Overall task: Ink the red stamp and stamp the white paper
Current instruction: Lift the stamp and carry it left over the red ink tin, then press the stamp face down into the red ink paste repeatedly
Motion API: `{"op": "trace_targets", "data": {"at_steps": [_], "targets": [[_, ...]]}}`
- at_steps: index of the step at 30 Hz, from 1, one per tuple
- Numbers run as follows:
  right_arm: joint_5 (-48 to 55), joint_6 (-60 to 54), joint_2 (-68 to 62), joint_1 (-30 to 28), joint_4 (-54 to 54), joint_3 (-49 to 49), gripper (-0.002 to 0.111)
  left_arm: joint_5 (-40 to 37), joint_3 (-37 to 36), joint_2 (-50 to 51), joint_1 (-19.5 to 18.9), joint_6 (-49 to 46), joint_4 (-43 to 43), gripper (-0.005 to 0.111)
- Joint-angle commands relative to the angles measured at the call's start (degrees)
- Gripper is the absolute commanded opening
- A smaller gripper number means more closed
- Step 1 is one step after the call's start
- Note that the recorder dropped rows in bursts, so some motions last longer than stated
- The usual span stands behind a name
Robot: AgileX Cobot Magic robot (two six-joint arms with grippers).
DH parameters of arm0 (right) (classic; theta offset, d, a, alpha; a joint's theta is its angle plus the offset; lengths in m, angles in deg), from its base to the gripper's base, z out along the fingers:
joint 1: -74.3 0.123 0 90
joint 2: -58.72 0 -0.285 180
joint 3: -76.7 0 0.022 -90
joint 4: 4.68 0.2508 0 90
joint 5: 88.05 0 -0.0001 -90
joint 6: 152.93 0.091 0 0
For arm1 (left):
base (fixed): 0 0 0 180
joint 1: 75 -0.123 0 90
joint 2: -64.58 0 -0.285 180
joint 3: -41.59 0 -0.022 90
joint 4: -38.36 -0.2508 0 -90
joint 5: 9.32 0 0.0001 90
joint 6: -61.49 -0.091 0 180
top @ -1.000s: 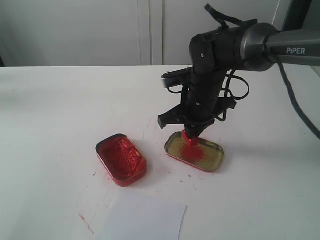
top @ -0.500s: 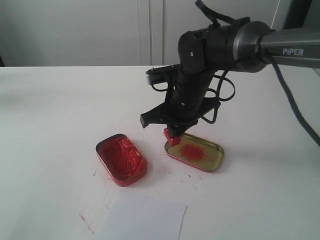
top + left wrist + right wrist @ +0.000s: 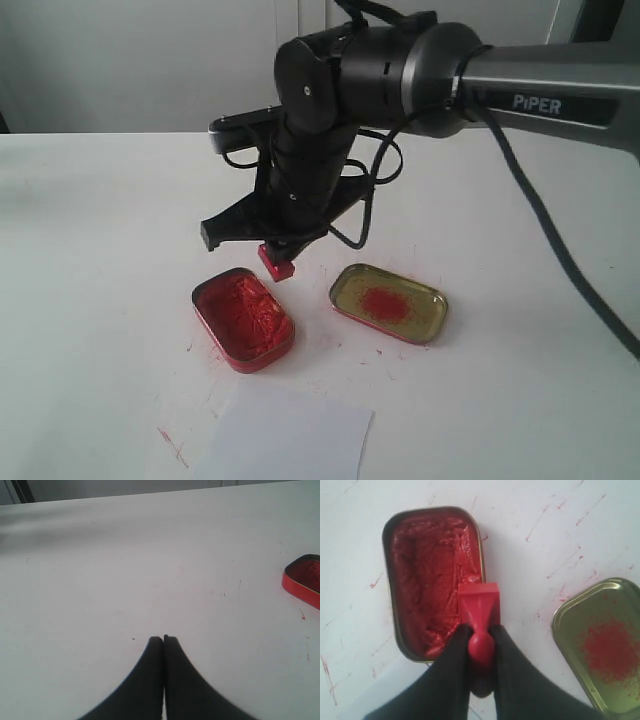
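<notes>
One white table (image 3: pixel 100 200), streaked here and there with red, is crossed by the black right arm (image 3: pixel 400 60), which is stretched in from the right of the exterior view. The white paper (image 3: pixel 285 435) is laid flat at the near edge, close in front of the tin of red ink paste (image 3: pixel 243 318) and not touching it. The gold lid (image 3: pixel 390 302), marked with a red smear at its centre, is set just beside the tin. The red stamp (image 3: pixel 480 607) is held by its knob, base downward, over the tin's rim on the side toward the lid, with the right gripper (image 3: pixel 480 632) clamped on it. The left gripper (image 3: pixel 163 640) is seen pressed shut with nothing between its fingers, above bare table, apart from the tin.
</notes>
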Motion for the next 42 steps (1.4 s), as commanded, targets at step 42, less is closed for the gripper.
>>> {"op": "trace_targets", "data": {"at_steps": [42], "targets": [[9.4, 5.1, -20.5, 6.5, -7.3, -22.4, 0.000, 0.2, -0.3, -0.3, 0.0, 0.2, 0.3, 0.000]]}}
